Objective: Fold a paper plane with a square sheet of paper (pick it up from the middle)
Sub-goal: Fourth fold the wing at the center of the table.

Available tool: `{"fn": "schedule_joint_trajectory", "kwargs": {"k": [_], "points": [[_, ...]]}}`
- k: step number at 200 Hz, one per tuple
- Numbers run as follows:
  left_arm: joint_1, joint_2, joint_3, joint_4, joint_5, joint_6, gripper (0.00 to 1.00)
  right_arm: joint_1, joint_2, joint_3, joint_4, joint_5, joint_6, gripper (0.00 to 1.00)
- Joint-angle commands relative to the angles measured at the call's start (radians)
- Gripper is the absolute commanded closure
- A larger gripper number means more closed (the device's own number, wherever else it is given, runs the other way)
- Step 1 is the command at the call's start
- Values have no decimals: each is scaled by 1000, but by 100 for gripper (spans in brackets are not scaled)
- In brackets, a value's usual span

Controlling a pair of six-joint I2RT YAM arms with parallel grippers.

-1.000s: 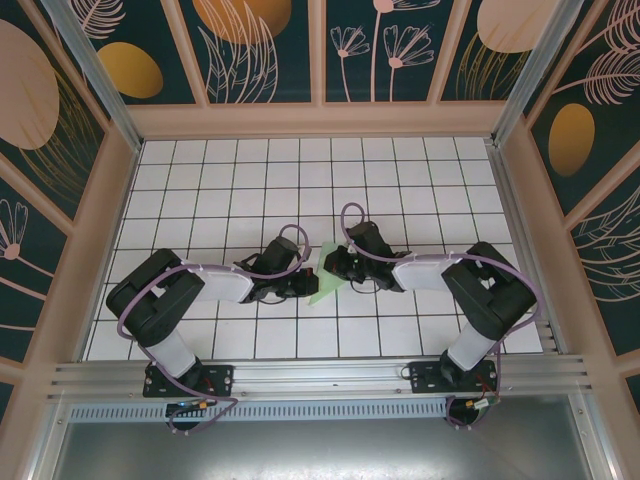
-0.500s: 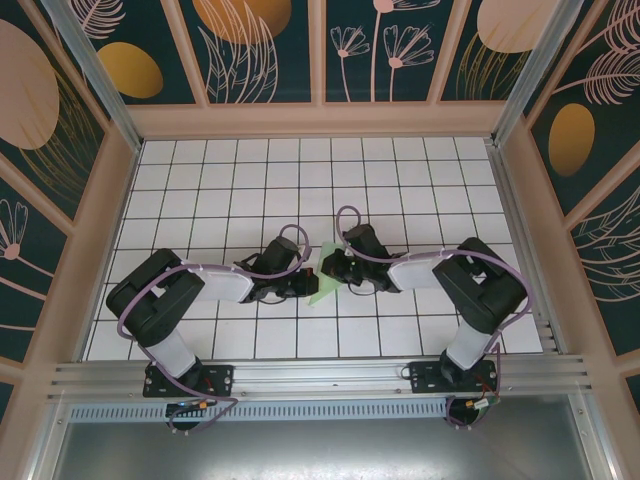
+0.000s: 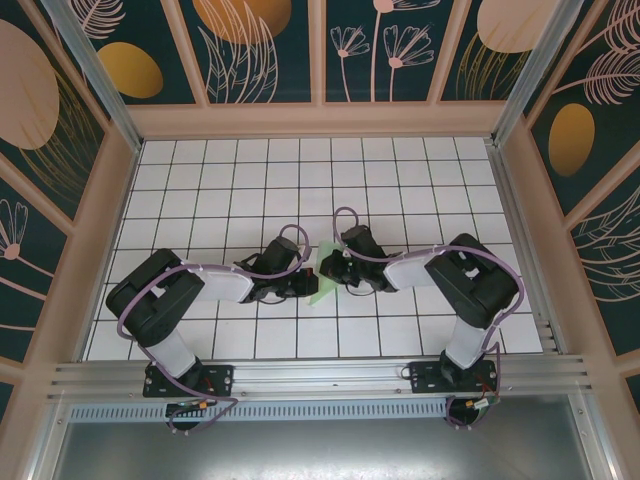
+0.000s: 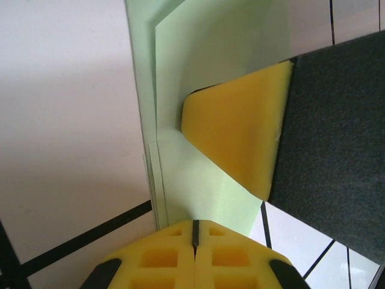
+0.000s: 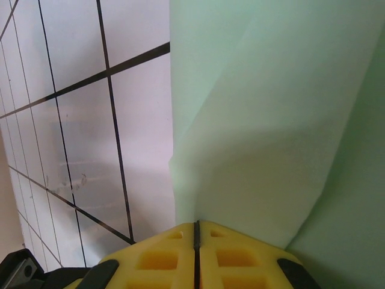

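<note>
Left tool: yellow fingers pressed together, just a seam, no gap. The tips sit on the sheet of paper; can't tell if it's pinched or only pressed down. The sheet is pale mint green, plain and already folded. Layered straight edges run forward just left of the tips, one flap over another. Ahead and right of the tips, a yellow finger of the right tool lies on the same sheet, with its dark body further right. Left of the sheet is bare white surface with black grid lines.

Right tool: fingers also closed tight, seam only. The paper starts right at the tips and spreads ahead and to the right, with a soft fold running diagonally. Its straight edge runs forward from the tips, and the tiled surface lies to the left. Pinching or pressing, can't tell.

Top view: the two tools meet nearly tip to tip over the sheet, and slivers of green show between and beside them. The left arm lies low, forearm reaching to its right, elbow bent back toward the base. The right arm mirrors it, forearm low and reaching left, elbow raised over its base.
</note>
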Motion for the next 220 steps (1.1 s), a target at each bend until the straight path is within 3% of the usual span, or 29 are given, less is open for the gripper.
{"fn": "schedule_joint_trajectory", "kwargs": {"k": [1,220], "points": [[4,41,-64,-213,-119,35,97,-37,54,13,-31,73,-3,90],[4,46,-82,-240,-144,62,98,-241,189,222,-144,24,-104,88]]}}
